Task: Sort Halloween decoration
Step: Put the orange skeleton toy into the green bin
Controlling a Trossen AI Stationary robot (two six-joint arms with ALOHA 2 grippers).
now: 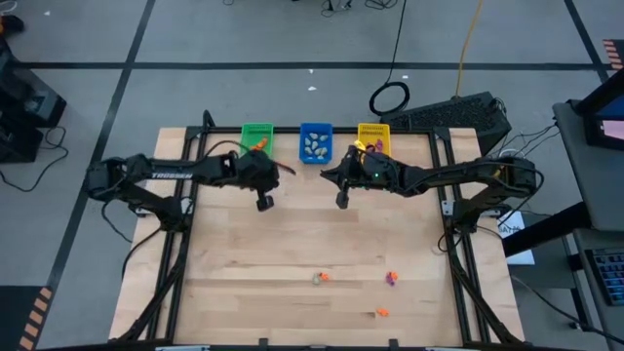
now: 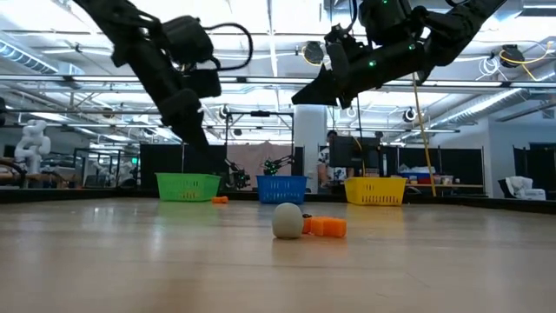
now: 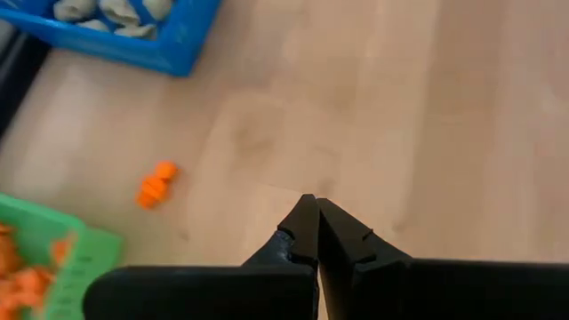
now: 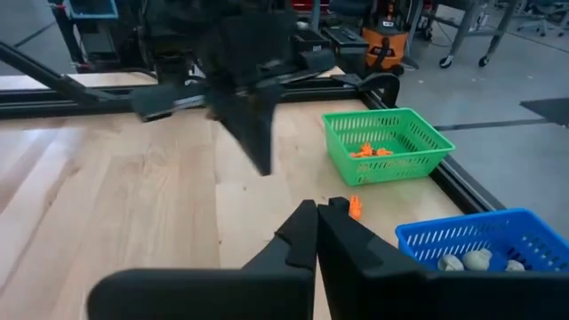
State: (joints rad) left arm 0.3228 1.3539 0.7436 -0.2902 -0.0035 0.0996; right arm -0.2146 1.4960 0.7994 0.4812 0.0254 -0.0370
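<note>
Both grippers hung above the pale wooden worktop (image 1: 292, 244) with jaws pressed together and holding nothing: the left gripper (image 1: 263, 203) near the green plastic mesh bin (image 1: 256, 136), the right gripper (image 1: 342, 200) below the blue plastic mesh bin (image 1: 315, 142). One small orange trinket (image 3: 156, 183) lay just beside the green bin. Well apart, towards the near edge, lay a pale round trinket (image 2: 287, 220) touching an orange one (image 2: 326, 227), a purple-and-orange trinket (image 1: 391, 279), and another orange trinket (image 1: 382, 312). A yellow plastic mesh bin (image 1: 373, 136) stood beside the blue one.

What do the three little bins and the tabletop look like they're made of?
The green bin, blue bin and yellow bin look like moulded plastic: bright solid colour, thin mesh walls, slight sheen. The table looks like pale wood with a smooth matte finish, showing plank seams and grain.
</note>
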